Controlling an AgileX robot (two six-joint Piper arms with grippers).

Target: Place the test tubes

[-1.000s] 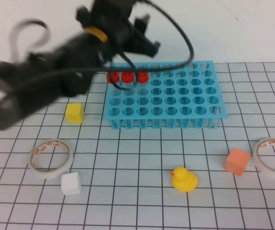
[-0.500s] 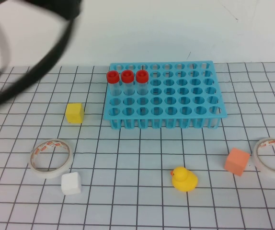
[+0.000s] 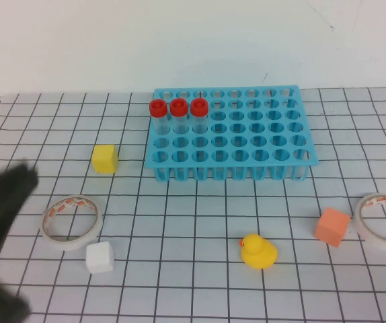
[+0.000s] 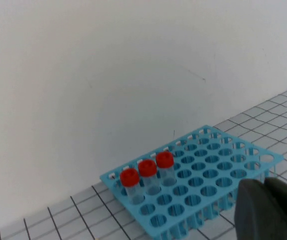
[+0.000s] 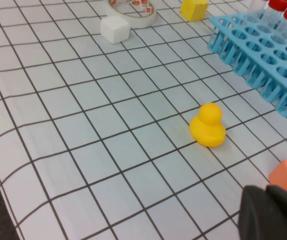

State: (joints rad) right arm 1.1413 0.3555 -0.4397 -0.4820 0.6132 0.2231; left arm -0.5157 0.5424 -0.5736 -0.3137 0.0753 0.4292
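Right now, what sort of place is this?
Likely a robot test bench: gridded table, blue tube rack with three red-capped tubes, toy duck. Left gripper, shut, faces the rack; right gripper, shut, near the duck.

1. White table ruled with a black grid.
2. Blue rack at the far middle.
3. Yellow cube just left of the rack.
4. Tape roll near left, with a white cube just beside it.
5. Yellow duck near centre.
6. Orange cube at right, close beside a second tape roll at the right edge.
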